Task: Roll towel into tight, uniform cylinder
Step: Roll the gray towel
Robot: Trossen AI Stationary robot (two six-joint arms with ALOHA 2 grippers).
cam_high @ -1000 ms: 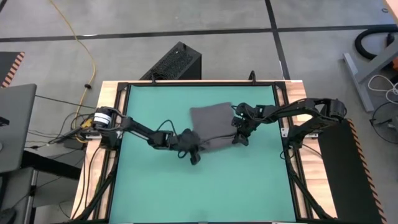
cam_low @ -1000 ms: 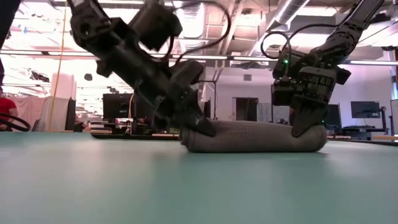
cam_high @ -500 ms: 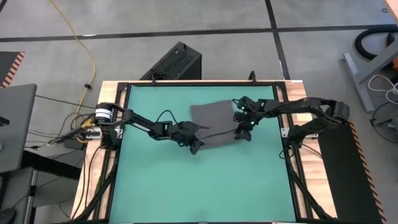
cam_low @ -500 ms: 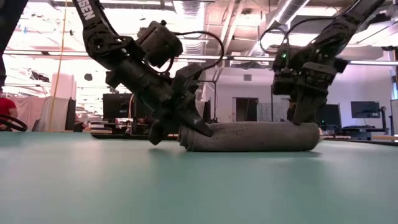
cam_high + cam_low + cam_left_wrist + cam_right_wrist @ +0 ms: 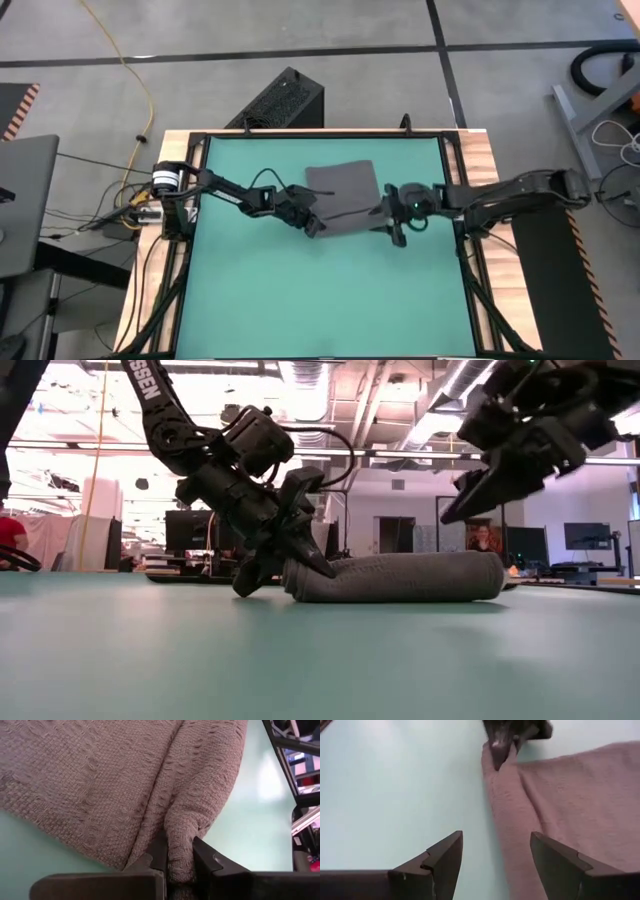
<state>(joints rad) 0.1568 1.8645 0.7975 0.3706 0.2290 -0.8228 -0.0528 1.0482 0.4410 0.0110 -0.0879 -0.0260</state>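
Lettering "SEN" on left arm (image 5: 150, 380) — end effector (image 5: 290, 565) pinching towel (image 5: 400, 577).

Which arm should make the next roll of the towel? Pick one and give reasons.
Left, probably. The left hand is already clamped on the rolled end of the towel on the table, so it can turn the roll onward. The right hand is open, raised off the towel beyond its other end.
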